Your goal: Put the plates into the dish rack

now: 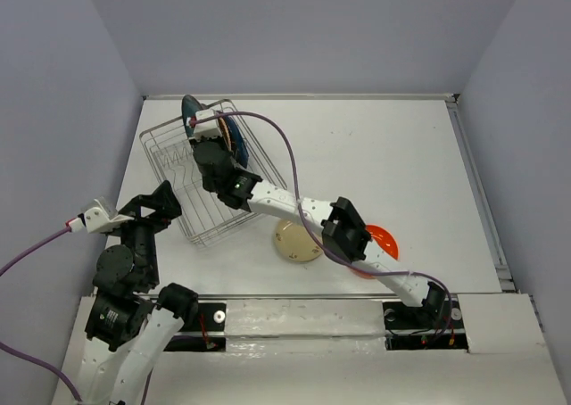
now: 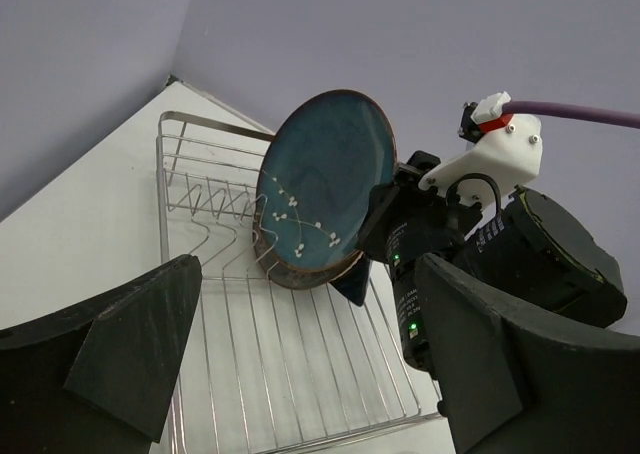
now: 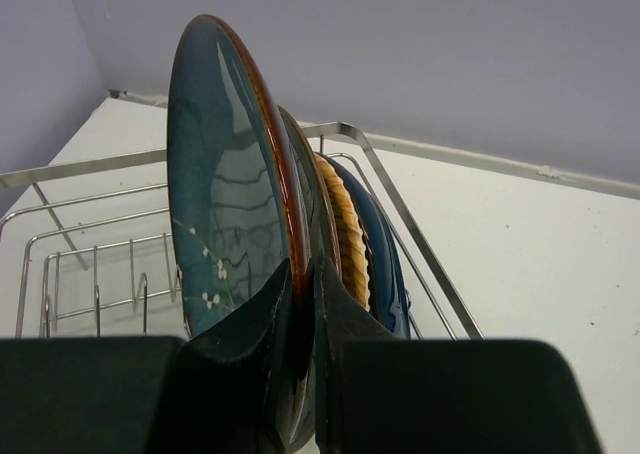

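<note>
My right gripper (image 3: pixel 305 294) is shut on the lower rim of a teal plate (image 3: pixel 225 194) with small white flowers, and holds it upright on edge at the far end of the wire dish rack (image 1: pixel 214 218). Behind it in the rack stand a tan wooden plate (image 3: pixel 350 234) and a navy blue plate (image 3: pixel 388 264). The left wrist view shows the teal plate (image 2: pixel 325 184) face-on, its bottom edge among the tines. My left gripper (image 2: pixel 310 364) is open and empty beside the rack's near left side. A cream plate (image 1: pixel 297 242) and an orange-red plate (image 1: pixel 382 238) lie flat on the table.
The right arm (image 1: pixel 294 210) stretches across the table from its base to the rack, passing over the cream plate's edge and part of the orange-red plate. The near half of the rack (image 2: pixel 300 374) holds only bare wires. Walls close the table in on three sides.
</note>
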Available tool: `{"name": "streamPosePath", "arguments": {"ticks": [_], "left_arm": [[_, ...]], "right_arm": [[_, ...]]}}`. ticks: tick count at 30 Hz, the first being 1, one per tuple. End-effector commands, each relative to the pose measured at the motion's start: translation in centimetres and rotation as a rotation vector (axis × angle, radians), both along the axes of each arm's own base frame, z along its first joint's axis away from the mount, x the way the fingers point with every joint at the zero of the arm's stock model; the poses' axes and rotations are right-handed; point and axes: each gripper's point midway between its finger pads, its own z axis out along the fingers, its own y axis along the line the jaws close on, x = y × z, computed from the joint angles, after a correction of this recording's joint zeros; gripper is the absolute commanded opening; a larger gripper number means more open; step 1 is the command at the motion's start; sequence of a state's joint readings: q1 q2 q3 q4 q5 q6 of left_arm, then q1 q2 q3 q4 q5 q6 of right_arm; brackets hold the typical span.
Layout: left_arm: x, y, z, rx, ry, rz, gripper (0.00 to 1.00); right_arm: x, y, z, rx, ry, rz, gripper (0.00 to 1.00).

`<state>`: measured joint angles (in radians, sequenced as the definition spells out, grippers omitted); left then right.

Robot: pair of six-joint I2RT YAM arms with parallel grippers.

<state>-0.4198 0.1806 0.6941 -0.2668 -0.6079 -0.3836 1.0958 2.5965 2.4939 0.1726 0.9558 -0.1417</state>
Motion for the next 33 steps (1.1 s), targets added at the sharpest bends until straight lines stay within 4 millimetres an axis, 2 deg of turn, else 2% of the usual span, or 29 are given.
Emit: {"name": "streamPosePath", "arguments": {"ticks": [1, 2, 4, 5, 6, 11, 12, 13, 15, 16, 19, 20, 21, 23, 24, 25, 26, 27, 28, 29, 30, 31, 32, 33], "left_arm": [[-0.1, 0.0, 1.9, -0.026, -0.060, -0.004, 0.99], [-0.1, -0.1, 1.9, -0.024, -0.058, -0.007, 0.99], [0.0, -0.1, 1.8, -0.019, -0.052, -0.005, 0.99], [0.1, -0.1, 1.7, -0.015, -0.045, -0.005, 0.99], [0.2, -0.1, 1.6, -0.013, -0.042, -0.003, 0.99], [0.2, -0.4, 1.8, -0.004, -0.054, -0.020, 0.99], [0.1, -0.3, 1.8, -0.004, -0.056, -0.017, 0.99], [0.1, -0.2, 1.8, -0.003, -0.059, -0.015, 0.99], [0.0, -0.2, 1.8, -0.001, -0.065, -0.014, 0.99], [0.0, -0.2, 1.8, 0.004, -0.067, -0.018, 0.99], [0.2, -0.5, 1.6, 0.019, -0.058, -0.029, 0.99], [0.2, -0.6, 1.6, 0.026, -0.055, -0.039, 0.99], [0.3, -0.8, 1.5, 0.031, -0.052, -0.049, 0.99], [0.4, -1.3, 1.3, 0.048, -0.042, -0.074, 0.99], [0.5, -1.5, 1.3, 0.053, -0.044, -0.083, 0.99], [0.6, -1.8, 1.2, 0.070, -0.041, -0.101, 0.99], [0.6, -1.9, 1.4, 0.073, -0.050, -0.106, 0.99], [0.6, -2.0, 1.4, 0.079, -0.049, -0.110, 0.99], [0.7, -2.0, 1.4, 0.082, -0.049, -0.109, 0.99], [0.8, -2.0, 1.4, 0.085, -0.050, -0.109, 0.99], [0.9, -2.1, 1.4, 0.086, -0.047, -0.110, 0.99], [1.1, -2.3, 1.1, 0.091, -0.036, -0.117, 0.99], [1.3, -2.5, 1.0, 0.093, -0.030, -0.124, 0.99], [1.6, -2.6, 0.8, 0.100, -0.015, -0.127, 0.99]], "right_arm": [[-0.9, -0.7, 6.3, 0.216, -0.096, -0.033, 0.10], [-0.9, -0.5, 5.8, 0.202, -0.092, -0.023, 0.20], [-1.5, 0.1, 6.1, 0.204, -0.099, 0.007, 0.32], [-2.2, 0.6, 6.3, 0.201, -0.099, 0.024, 0.43], [-2.2, 0.5, 6.6, 0.205, -0.102, 0.027, 0.47], [-2.8, 0.3, 8.0, 0.216, -0.102, 0.065, 0.55], [-3.4, 0.7, 7.4, 0.201, -0.085, 0.083, 0.56], [-3.8, 0.1, 9.2, 0.222, -0.092, 0.098, 0.56], [-4.6, -0.4, 9.9, 0.221, -0.076, 0.135, 0.56], [-5.7, -1.0, 11.2, 0.252, -0.059, 0.190, 0.56], [-8.0, -2.5, 12.2, 0.310, -0.012, 0.292, 0.61], [-9.2, -2.6, 8.4, 0.242, 0.054, 0.353, 0.62], [-10.9, -4.8, 11.7, 0.295, 0.039, 0.396, 0.66], [-13.4, -6.2, 10.1, 0.302, 0.109, 0.490, 0.68], [-15.3, -8.7, 7.7, 0.269, 0.169, 0.513, 0.69], [-16.5, -9.5, 6.2, 0.294, 0.229, 0.563, 0.69], [-17.7, -11.5, 1.1, 0.246, 0.331, 0.560, 0.63], [-18.9, -13.7, 1.5, 0.328, 0.383, 0.568, 0.57], [-20.3, -14.6, 0.2, 0.347, 0.433, 0.595, 0.52], [-22.0, -16.6, -4.7, 0.314, 0.538, 0.599, 0.44], [-23.2, -17.6, -5.8, 0.335, 0.578, 0.608, 0.38], [-23.9, -19.2, -4.9, 0.410, 0.584, 0.608, 0.32], [-24.2, -20.5, -6.0, 0.421, 0.606, 0.580, 0.27], [-24.7, -22.5, -9.1, 0.406, 0.672, 0.520, 0.27]]}}
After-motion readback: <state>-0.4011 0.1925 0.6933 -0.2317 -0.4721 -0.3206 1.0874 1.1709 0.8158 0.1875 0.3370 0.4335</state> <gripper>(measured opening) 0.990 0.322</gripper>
